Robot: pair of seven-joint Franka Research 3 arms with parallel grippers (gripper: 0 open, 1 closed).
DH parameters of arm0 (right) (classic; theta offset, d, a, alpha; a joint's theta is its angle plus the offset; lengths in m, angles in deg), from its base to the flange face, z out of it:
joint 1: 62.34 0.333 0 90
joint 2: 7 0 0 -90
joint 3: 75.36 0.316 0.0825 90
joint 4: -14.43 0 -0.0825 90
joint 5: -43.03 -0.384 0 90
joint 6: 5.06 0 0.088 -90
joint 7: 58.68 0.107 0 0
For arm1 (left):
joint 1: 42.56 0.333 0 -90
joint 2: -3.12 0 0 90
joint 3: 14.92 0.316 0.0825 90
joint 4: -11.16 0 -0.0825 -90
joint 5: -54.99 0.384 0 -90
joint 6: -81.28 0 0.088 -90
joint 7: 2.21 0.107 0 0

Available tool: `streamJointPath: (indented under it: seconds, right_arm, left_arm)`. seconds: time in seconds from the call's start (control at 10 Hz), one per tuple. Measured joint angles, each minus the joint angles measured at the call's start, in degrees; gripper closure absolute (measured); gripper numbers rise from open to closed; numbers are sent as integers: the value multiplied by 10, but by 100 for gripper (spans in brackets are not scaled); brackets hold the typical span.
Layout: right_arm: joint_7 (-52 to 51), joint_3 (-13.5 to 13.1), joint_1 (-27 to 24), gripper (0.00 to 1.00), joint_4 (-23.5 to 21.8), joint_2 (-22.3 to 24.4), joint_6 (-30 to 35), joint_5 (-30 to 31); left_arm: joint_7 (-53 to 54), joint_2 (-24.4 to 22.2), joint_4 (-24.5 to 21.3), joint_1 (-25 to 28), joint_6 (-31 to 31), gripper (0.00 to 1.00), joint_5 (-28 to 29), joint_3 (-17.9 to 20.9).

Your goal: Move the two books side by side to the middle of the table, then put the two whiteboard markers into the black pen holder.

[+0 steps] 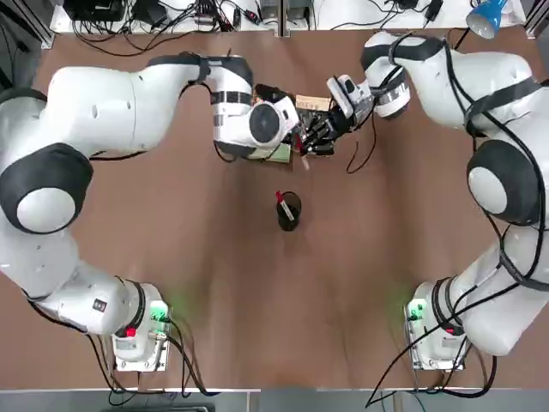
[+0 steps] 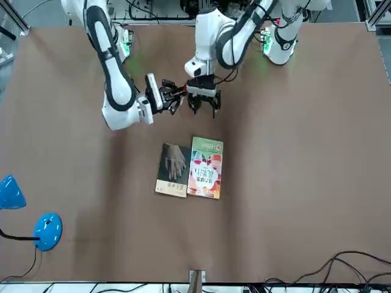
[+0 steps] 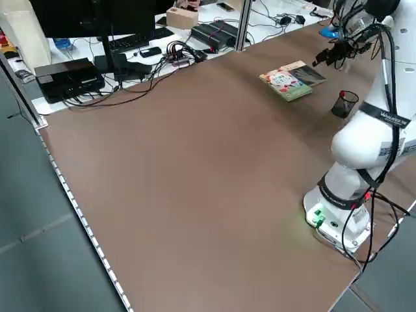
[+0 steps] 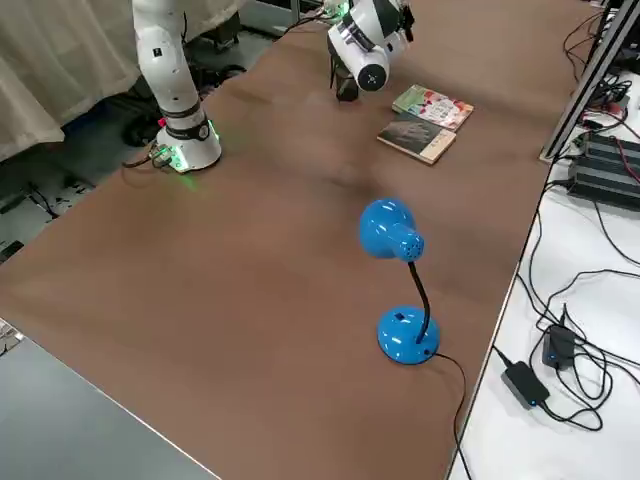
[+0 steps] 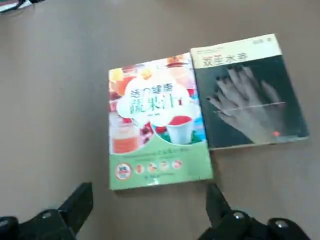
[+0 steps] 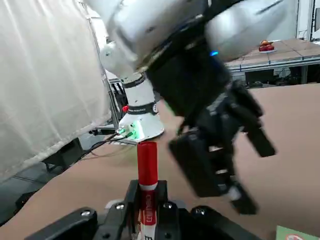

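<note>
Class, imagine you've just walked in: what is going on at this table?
The robot's right gripper holds a slim white marker with a red cap above the brown table. The open, empty left gripper is close by. Another red-tipped pen stands in the round black pen holder. Two paperbacks, one colourful, one dark grey, lie side by side.

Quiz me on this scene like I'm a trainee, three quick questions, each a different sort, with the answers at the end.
1. Multiple choice: which gripper holds a red-capped marker?
A) left
B) right
C) neither

2. True or false: the dark grey book lies on top of the colourful book.

3. Fill the blank: the left gripper, near the books, has its fingers standing ____.

Key: 1. B, the right gripper, close beside the left one. 2. False; they lie side by side. 3. Open.
</note>
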Motion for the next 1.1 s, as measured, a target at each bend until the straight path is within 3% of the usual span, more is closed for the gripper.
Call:
streamJointPath:
  seconds: [0.2,0.5,1.1]
  right_arm:
    - [-5,-1,0,83,-1,-1,1,-1]
    - [-28,2,25,83,-11,-3,6,-26]
    - [-125,16,52,83,-37,-36,5,-91]
  left_arm:
    - [63,-2,0,51,-4,0,-16,1]
    - [226,-9,3,103,-7,0,-125,15]
    - [586,-98,20,118,8,0,-399,177]
